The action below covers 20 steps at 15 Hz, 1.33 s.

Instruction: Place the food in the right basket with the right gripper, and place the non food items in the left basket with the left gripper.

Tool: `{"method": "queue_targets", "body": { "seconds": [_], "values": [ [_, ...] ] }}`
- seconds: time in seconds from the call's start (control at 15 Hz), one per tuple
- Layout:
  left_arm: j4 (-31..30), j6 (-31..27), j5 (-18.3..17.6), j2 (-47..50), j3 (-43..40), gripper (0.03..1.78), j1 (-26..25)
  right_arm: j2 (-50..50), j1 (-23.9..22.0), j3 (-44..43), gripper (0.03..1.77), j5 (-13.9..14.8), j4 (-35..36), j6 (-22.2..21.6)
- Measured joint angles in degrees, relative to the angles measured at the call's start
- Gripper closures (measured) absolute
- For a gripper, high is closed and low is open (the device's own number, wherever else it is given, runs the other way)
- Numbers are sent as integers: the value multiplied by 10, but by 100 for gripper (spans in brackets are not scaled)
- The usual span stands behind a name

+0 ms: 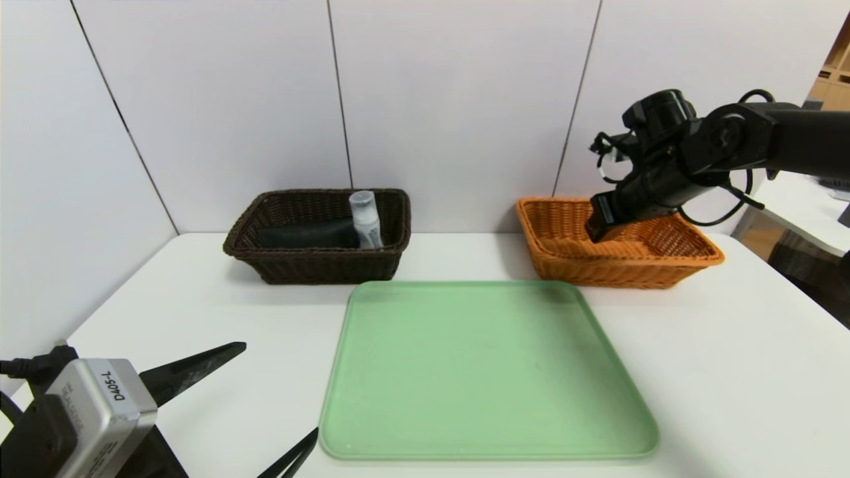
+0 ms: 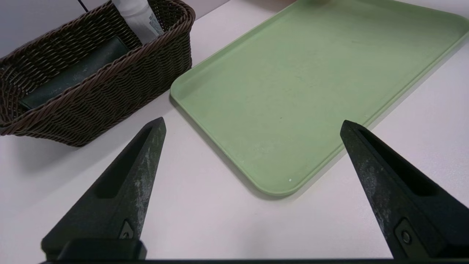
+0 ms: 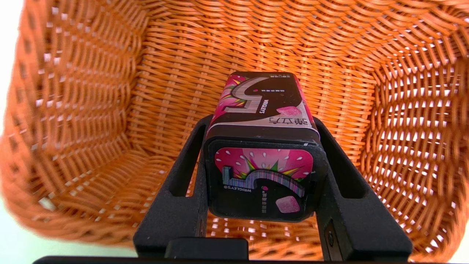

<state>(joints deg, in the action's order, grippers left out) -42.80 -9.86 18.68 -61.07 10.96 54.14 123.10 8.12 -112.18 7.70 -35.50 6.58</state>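
Pink-and-black gum box, orange wicker basket, dark brown basket, green tray

A white counter fills the foreground, smooth and plain. On it lies a pale green tray, rectangular with rounded corners and a low raised rim, its surface faintly scuffed. Behind the counter stands a wall of white panels, split by thin dark seams that lean slightly outward. At the far right edge, past the panels, there is another white table, and above it a glimpse of light wooden shelving, too far off to make out clearly.
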Motion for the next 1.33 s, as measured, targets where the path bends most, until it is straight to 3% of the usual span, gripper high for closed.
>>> {"method": "queue_targets", "body": {
  "seconds": [0.33, 0.8, 1.33],
  "values": [
    [0, 0, 1, -2, -2, 12, 0, 10, -6, 1, 101, -1, -3, -1],
    [0, 0, 3, -6, -2, 12, -1, 3, -7, 5, 50, -2, -9, 0],
    [0, 0, 3, -5, -3, 12, -15, -132, 0, 103, 24, -24, -32, 22]
  ]
}}
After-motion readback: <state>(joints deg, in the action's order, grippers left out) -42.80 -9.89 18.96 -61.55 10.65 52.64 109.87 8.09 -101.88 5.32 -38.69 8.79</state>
